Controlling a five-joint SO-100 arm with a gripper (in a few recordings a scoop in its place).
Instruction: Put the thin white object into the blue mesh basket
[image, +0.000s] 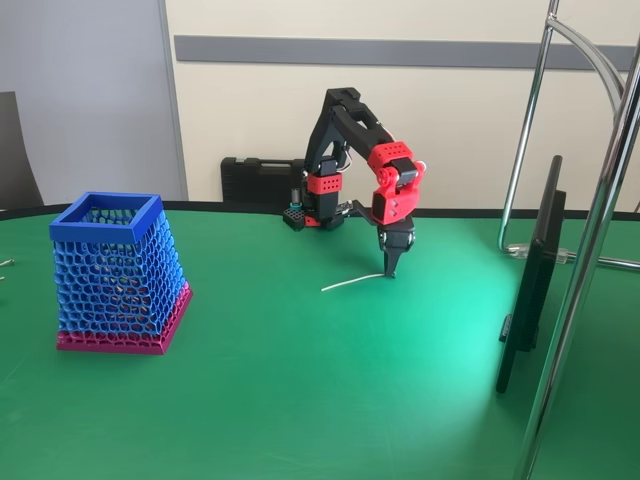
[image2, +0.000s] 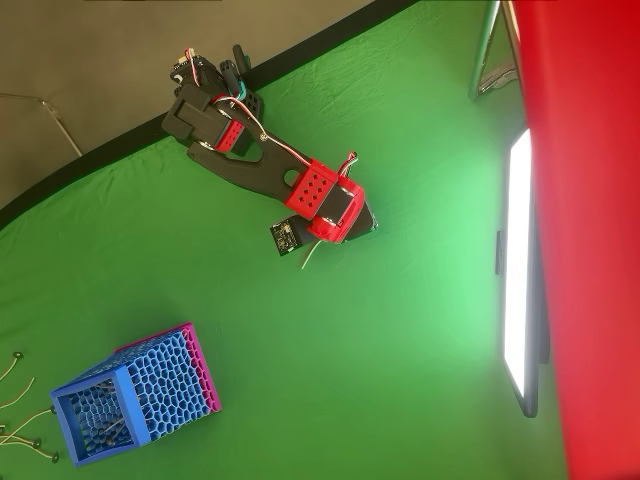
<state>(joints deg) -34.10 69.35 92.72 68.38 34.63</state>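
claw (image: 390, 268) at frame centre of fixed view, tips down on right end of thin white object (image: 352, 282), fingers look closed on it. object lies on green bench (image: 330, 400), free end toward left. blue mesh basket (image: 118, 272) upright at left, well apart from claw.

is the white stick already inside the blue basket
No, in the fixed view the thin white object lies on the green table at the gripper, well apart from the blue mesh basket.
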